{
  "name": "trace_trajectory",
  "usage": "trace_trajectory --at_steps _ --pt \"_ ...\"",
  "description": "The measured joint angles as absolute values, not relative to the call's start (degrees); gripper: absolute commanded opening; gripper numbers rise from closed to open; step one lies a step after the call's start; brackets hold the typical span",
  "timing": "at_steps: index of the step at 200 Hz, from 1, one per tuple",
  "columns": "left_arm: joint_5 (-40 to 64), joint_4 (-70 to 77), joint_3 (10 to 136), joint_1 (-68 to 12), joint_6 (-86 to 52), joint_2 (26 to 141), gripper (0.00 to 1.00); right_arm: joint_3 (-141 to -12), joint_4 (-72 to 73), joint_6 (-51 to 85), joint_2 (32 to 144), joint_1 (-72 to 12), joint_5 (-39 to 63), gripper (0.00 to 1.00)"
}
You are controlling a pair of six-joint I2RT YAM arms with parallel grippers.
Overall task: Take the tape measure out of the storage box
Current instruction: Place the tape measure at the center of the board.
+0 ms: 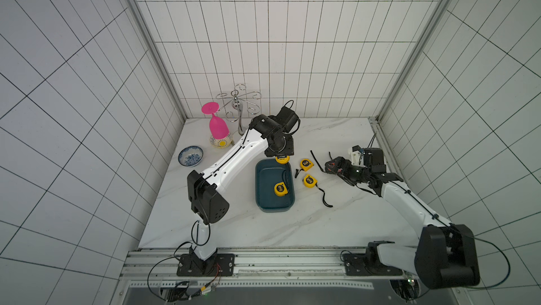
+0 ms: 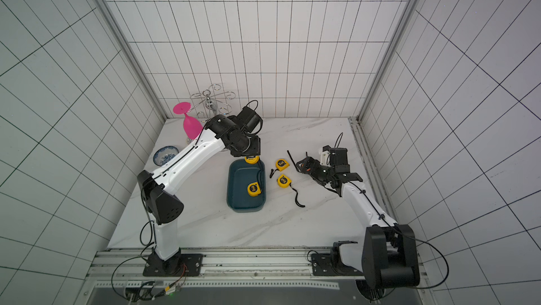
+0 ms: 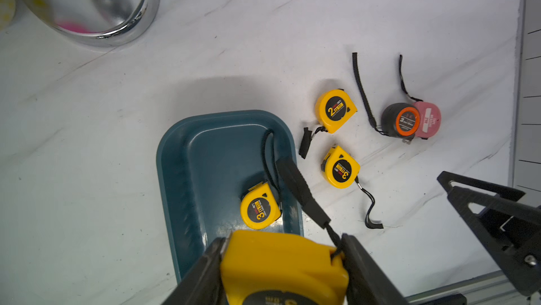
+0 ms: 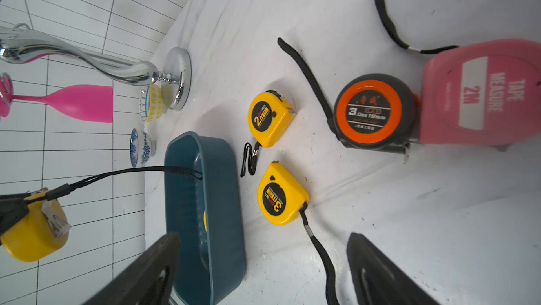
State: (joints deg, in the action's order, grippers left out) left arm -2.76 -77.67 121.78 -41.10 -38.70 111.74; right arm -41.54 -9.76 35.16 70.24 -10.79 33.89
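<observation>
Yellow tape measure (image 3: 281, 265) clamped between fingers of the left gripper (image 3: 282, 245), aloft over the box's (image 1: 260, 198) 12 o'clock rim. The right wrist view shows it clear of the rim, strap (image 4: 131, 171) drooping toward it; top views cannot. The right gripper (image 4: 263, 248), fingers spread, hovers near 3 o'clock. Bare marble (image 1: 234, 224) lies at 6 and 9.
</observation>
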Motion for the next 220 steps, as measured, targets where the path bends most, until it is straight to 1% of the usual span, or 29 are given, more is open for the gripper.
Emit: trace_trajectory --at_steps 53,76,153,183,220 --pt "2.2 -75.3 128.8 -42.6 -45.4 116.2 0.0 -36.1 0.8 37.9 61.8 -14.4 33.8 0.94" --pt "4.9 -73.1 129.7 -43.5 -48.4 117.6 0.0 -34.5 6.0 38.4 59.3 -15.7 33.9 0.95" --pt "9.7 -68.7 130.8 -46.0 -53.8 119.9 0.0 -33.4 17.6 38.1 59.3 -18.9 34.3 0.95" --pt "10.5 -67.9 130.9 -46.1 -54.5 120.4 0.0 -33.4 20.7 37.9 61.6 -20.1 35.2 0.92" --pt "11.4 -67.1 130.9 -46.1 -54.9 121.0 0.0 -33.4 22.9 37.9 63.7 -21.0 35.4 0.83"
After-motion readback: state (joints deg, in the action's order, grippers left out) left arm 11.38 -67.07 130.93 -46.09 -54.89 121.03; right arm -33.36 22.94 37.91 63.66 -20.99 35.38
